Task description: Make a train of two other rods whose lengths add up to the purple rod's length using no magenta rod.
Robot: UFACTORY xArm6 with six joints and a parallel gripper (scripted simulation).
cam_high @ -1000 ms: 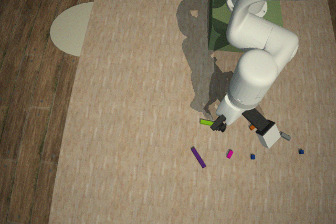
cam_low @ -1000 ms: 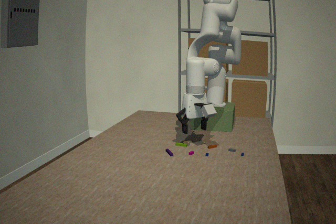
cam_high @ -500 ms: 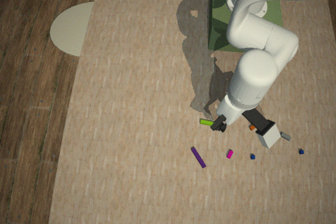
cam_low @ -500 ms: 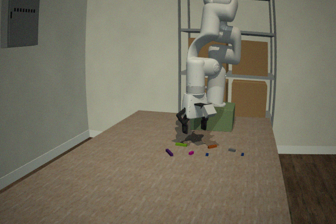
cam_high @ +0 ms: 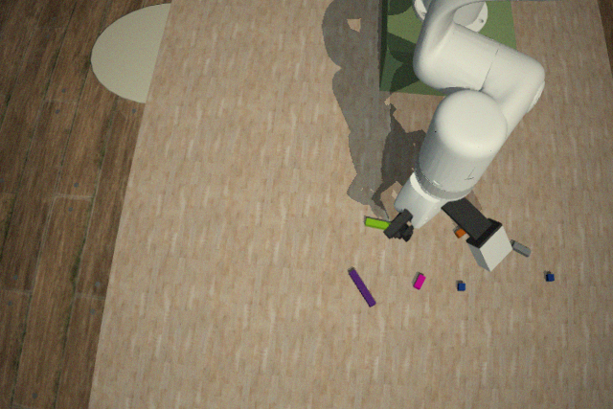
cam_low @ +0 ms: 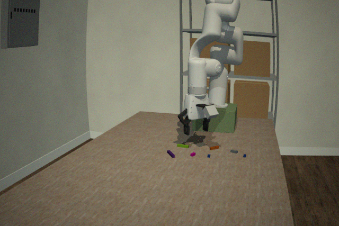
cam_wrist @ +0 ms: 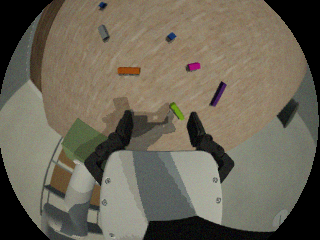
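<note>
My gripper point(cam_low: 196, 132) point(cam_wrist: 160, 118) is open and empty, above the table between the lime and orange rods. The lime rod point(cam_high: 376, 223) point(cam_low: 183, 145) point(cam_wrist: 177, 111) lies flat, partly hidden by a finger in the top view. The orange rod point(cam_high: 460, 233) point(cam_low: 214, 147) point(cam_wrist: 129, 71) is partly hidden there by the arm. The purple rod point(cam_high: 361, 287) point(cam_low: 170, 153) point(cam_wrist: 218, 94) lies apart. One blue rod point(cam_high: 461, 285) point(cam_low: 208, 155) point(cam_wrist: 171, 37) lies right of the magenta rod in the top view, another blue rod point(cam_high: 550, 277) point(cam_low: 244, 155) point(cam_wrist: 102, 5) farther right. No rods touch.
The magenta rod point(cam_high: 420, 281) point(cam_low: 193, 154) point(cam_wrist: 194, 66) lies between the purple rod and the nearer blue rod. The grey rod point(cam_high: 521, 248) point(cam_low: 234, 151) point(cam_wrist: 103, 33) lies between the orange rod and the far blue rod. The arm's green base block point(cam_high: 399, 79) point(cam_low: 228, 125) point(cam_wrist: 82, 139) stands behind.
</note>
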